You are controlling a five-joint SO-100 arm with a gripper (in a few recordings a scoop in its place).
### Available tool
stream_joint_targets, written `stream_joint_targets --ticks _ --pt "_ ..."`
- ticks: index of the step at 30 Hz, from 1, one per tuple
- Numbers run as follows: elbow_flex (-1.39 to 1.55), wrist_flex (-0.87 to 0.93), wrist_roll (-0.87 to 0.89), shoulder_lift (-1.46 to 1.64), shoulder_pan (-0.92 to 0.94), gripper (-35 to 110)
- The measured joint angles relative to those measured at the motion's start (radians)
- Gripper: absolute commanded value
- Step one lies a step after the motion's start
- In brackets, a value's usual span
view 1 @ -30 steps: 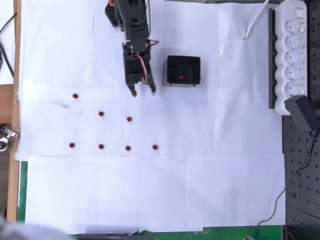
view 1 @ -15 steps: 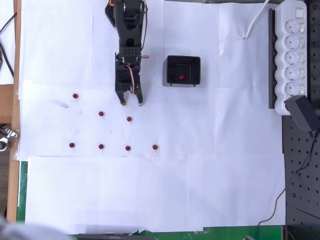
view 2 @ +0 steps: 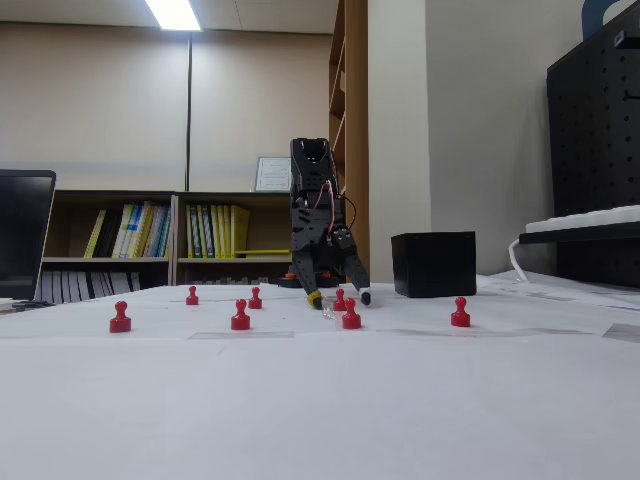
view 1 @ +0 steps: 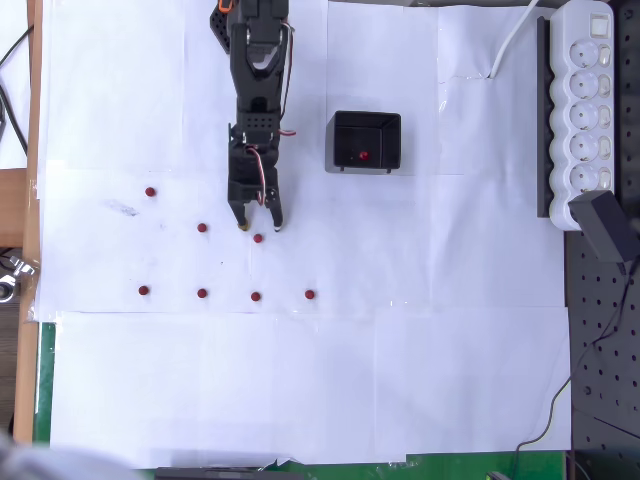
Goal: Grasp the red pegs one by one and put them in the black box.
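Observation:
Several red pegs stand on the white paper in the overhead view, among them one at the left (view 1: 150,191), one at mid-left (view 1: 202,227) and a front row ending at the right (view 1: 309,294). One more peg (view 1: 363,156) lies inside the black box (view 1: 392,140). My gripper (view 1: 258,226) is open, fingertips down near the paper, straddling the middle peg (view 1: 258,238), which sits just in front of the tips. In the fixed view the gripper (view 2: 340,297) stands open with that peg (view 2: 340,296) between its fingers, and the box (view 2: 433,264) is to its right.
A white power strip (view 1: 585,110) with a black adapter (view 1: 608,225) lies along the right edge in the overhead view. The table's left edge (view 1: 33,200) borders the paper. Bookshelves (view 2: 170,240) stand behind the arm in the fixed view.
The gripper has swung left from beside the box and reached forward and down, ending with its open fingers around the middle peg. Pegs and box have not moved.

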Motion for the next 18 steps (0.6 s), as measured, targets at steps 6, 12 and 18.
stream_joint_targets --ticks 6,12,18 --pt "0.048 0.0 0.011 0.051 0.0 20" --pt "0.057 -0.015 0.015 0.067 -0.006 16" --pt "0.057 -0.017 0.031 0.071 -0.006 10"
